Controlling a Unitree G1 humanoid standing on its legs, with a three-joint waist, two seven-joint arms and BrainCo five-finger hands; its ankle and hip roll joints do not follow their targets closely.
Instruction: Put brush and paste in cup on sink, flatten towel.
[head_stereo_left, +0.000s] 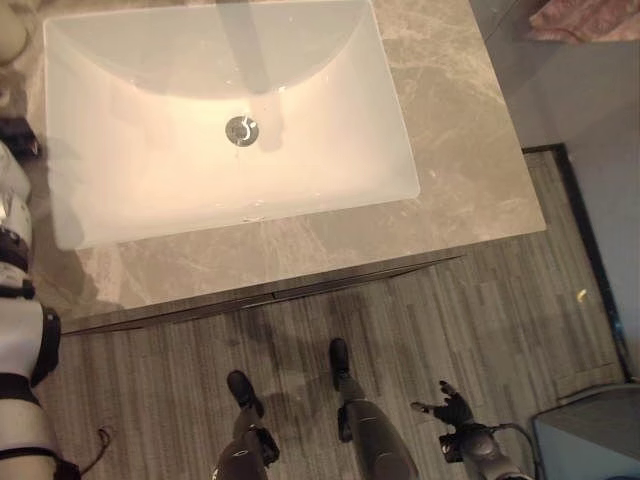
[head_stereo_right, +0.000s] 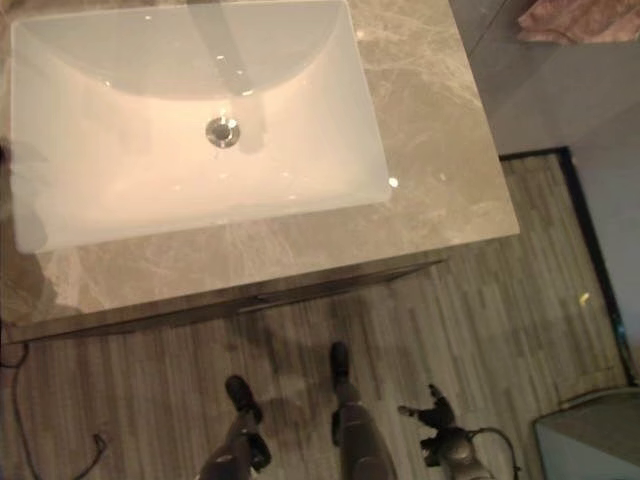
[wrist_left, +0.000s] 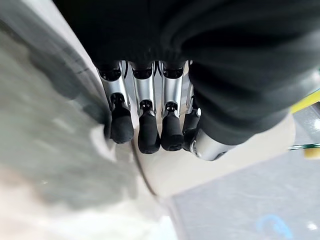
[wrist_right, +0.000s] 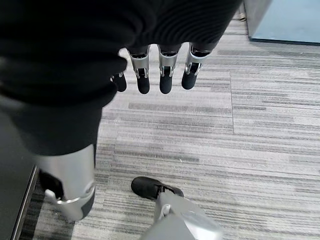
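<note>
Left eye view: white sink (head_stereo_left: 70, 215) set in a marble counter (head_stereo_left: 470, 170), drain (head_stereo_left: 241, 130) mid-basin. A pink cloth (head_stereo_left: 590, 18), possibly the towel, cut off at the far right corner. Right hand (head_stereo_left: 450, 408) low over the striped floor (head_stereo_left: 500, 320), fingers spread, empty.

Left wrist view: left hand (wrist_left: 150, 120), fingers curled, holding nothing, beside a blurred pale surface.

Right wrist view: fingers (wrist_right: 166, 80) relaxed above floor.
</note>
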